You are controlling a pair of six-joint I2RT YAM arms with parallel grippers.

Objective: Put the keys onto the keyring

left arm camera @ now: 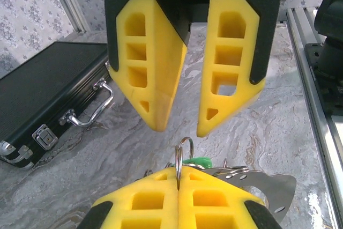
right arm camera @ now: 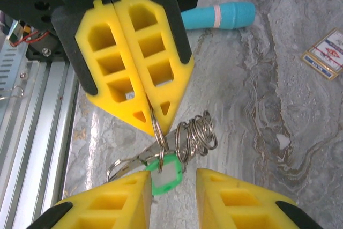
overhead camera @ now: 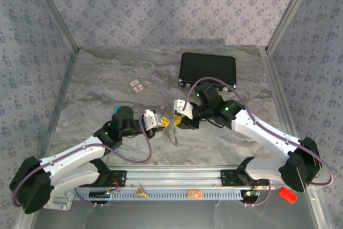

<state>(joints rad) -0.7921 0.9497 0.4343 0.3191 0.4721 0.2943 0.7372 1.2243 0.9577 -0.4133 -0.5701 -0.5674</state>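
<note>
We see the thin silvery wire keyring (right arm camera: 157,135) at mid-table between the arms, clamped edge-on in the left gripper's (right arm camera: 153,124) closed yellow fingers. The green-headed key (right arm camera: 167,179) and a bunch of silver split rings (right arm camera: 195,135) crowd just beside it. The right gripper (right arm camera: 172,174) stands parted short of the green head, gripping nothing.
</note>
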